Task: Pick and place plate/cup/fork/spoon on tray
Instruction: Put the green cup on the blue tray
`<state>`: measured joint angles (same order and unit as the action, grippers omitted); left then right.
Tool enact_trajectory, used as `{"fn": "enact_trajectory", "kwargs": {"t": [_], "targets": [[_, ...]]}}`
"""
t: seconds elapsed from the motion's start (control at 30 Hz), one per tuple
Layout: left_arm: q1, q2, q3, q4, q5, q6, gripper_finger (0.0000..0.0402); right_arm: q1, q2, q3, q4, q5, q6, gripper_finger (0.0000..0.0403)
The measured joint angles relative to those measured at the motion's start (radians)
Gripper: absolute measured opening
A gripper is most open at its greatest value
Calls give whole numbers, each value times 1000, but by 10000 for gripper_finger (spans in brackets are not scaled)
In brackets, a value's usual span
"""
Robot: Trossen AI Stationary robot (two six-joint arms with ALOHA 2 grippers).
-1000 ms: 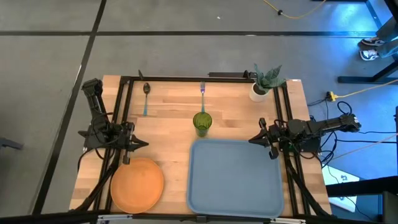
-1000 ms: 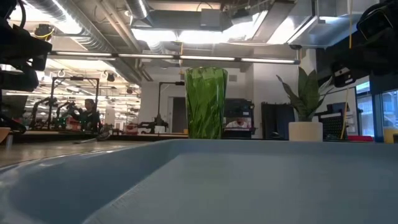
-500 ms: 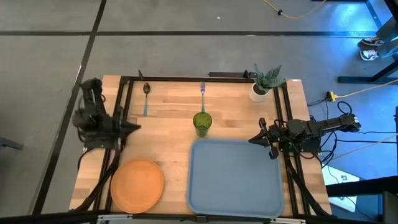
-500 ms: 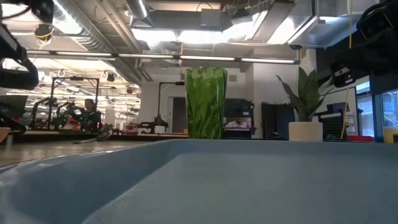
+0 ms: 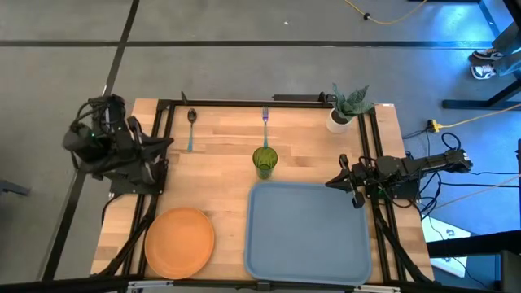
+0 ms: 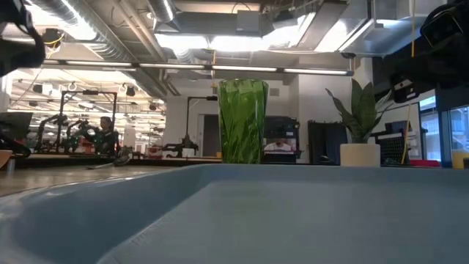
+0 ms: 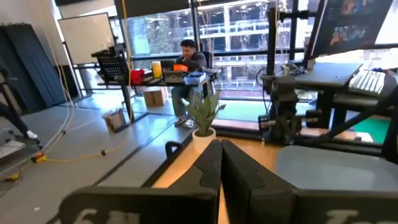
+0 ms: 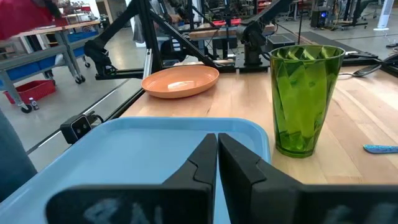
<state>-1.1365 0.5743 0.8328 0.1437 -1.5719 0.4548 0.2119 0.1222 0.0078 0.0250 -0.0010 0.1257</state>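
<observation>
The orange plate (image 5: 180,242) lies flat at the table's near left and also shows in the right wrist view (image 8: 180,79). The blue-grey tray (image 5: 308,232) lies to its right. The green cup (image 5: 264,160) stands upright just beyond the tray's far edge. The fork (image 5: 265,118) and the spoon (image 5: 191,126) lie near the far edge. My left gripper (image 5: 168,143) is shut and empty, raised over the left edge, beyond the plate. My right gripper (image 5: 330,182) is shut and empty at the tray's far right corner, pointing left across the tray.
A white pot with a green plant (image 5: 342,110) stands at the far right corner. A dark metal frame (image 5: 244,102) runs along the table's far and side edges. Bare wood lies between the spoon, the cup and the plate. A person (image 7: 186,62) sits in the room beyond.
My left gripper has risen from just beyond the plate's far rim and drawn back toward the table's left and far edges, tipping up toward level. The right arm and all the objects have kept still.
</observation>
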Motion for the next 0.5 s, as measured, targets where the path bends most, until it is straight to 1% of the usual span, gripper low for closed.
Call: {"fn": "enact_trajectory", "kwargs": {"t": [0.07,0.13,0.3,0.33,0.43,0.5], "targets": [[0,37,35,0,1,-6,0,0,0,0,0,0,0,21],[0,73,57,3,0,-43,0,0,0,0,0,0,0,21],[-19,116,44,-5,4,-187,0,0,0,0,0,0,0,21],[-23,117,40,-5,18,-217,0,0,0,0,0,0,0,21],[-30,108,23,-5,127,-296,0,0,0,0,0,0,0,21],[-30,92,14,-8,254,-361,0,0,0,0,0,0,0,21]]}}
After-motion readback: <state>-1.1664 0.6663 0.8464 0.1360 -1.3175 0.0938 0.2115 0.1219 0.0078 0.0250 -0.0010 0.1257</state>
